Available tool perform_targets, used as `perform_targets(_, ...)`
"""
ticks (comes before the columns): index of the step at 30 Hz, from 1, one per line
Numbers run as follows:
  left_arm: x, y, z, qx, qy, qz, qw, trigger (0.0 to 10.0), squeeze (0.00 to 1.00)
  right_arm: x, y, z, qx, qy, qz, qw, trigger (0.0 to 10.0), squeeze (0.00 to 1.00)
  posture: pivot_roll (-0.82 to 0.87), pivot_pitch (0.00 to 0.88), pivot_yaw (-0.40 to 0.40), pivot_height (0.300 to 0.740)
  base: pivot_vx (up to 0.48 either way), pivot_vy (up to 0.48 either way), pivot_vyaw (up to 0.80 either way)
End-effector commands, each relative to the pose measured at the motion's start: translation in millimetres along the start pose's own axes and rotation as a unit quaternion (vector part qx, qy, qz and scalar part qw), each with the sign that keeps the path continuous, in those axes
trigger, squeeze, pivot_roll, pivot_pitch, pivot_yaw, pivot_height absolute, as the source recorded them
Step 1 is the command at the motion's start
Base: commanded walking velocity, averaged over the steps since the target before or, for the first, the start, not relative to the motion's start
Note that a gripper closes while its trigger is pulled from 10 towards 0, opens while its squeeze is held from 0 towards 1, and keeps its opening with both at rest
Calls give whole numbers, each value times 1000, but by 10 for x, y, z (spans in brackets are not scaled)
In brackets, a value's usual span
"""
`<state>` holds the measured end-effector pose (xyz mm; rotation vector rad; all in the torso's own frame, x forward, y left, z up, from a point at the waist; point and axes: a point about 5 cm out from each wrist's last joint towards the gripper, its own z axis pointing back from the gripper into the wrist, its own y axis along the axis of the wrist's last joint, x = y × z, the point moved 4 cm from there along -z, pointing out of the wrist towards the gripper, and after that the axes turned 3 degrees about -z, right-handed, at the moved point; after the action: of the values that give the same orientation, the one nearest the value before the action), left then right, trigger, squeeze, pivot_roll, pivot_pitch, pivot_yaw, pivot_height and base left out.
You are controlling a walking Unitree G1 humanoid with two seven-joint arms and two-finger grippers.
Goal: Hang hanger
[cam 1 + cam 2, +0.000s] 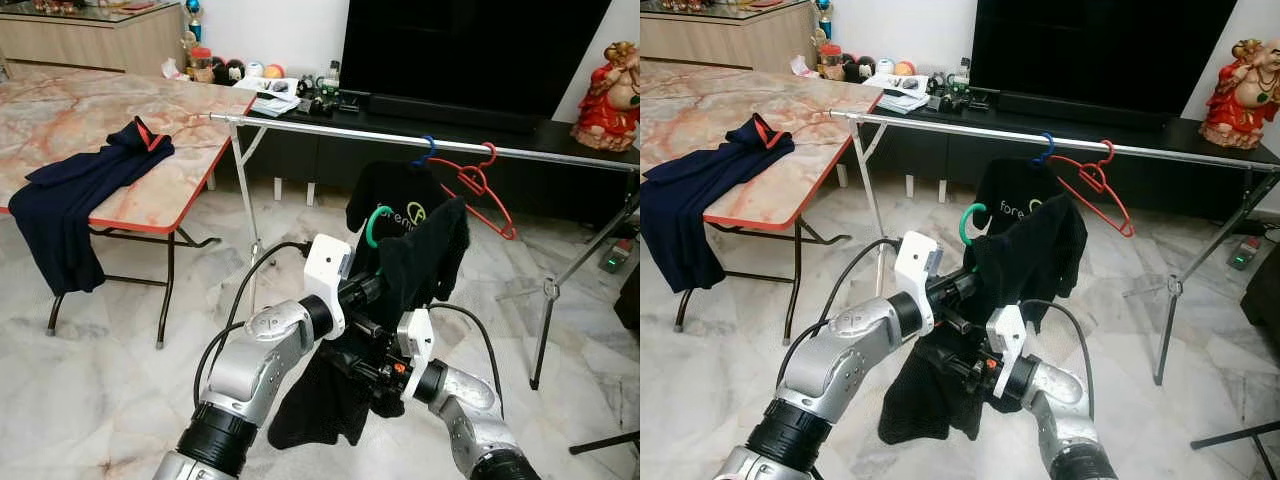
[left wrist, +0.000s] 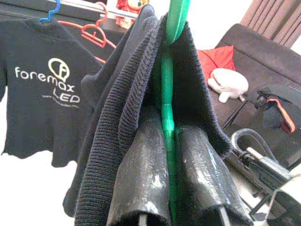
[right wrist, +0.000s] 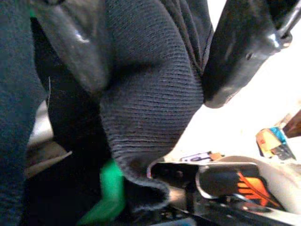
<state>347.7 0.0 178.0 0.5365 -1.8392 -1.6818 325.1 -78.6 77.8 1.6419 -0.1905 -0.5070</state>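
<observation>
- Left eye view: I see both arms raised together below the metal rail (image 1: 420,140). The left gripper (image 1: 385,285) holds a green hanger (image 1: 372,225) draped with a black garment (image 1: 425,255), its hook free of the rail. Already on the rail hang a black printed shirt (image 1: 392,195) on a blue hook (image 1: 427,150) and an empty red hanger (image 1: 480,185). A navy garment (image 1: 70,190) lies over the edge of the marble-topped table (image 1: 150,190).
- Right eye view: the right gripper (image 1: 965,375) sits under the left, buried in the hanging black cloth.
- Left wrist view: my left fingers (image 2: 141,179) are clamped on the green hanger's stem, knit fabric folded on both sides.
- Right wrist view: the right fingers (image 3: 235,52) stand apart, a fold of the black garment between them; whether they pinch it I cannot tell.
</observation>
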Motion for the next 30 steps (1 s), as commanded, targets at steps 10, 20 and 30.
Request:
perform_targets(10,-6,136,-72,22,27,-10,999,10000,0,-22,-101,40,-20,-3,-3,1000,0,0,151,0,-67,740,0,0,0)
perform_targets(20,-264,113,-15,14,97,-29,995,10000,0,-2,-96,37,-17,-17,3,1000,0,0,150,0,-68,740,0,0,0)
perform_targets(30,-193,176,-37,35,90,-9,995,10000,0,-10,-116,17,-13,-22,-7,1000,0,0,155,0,-70,740,0,0,0)
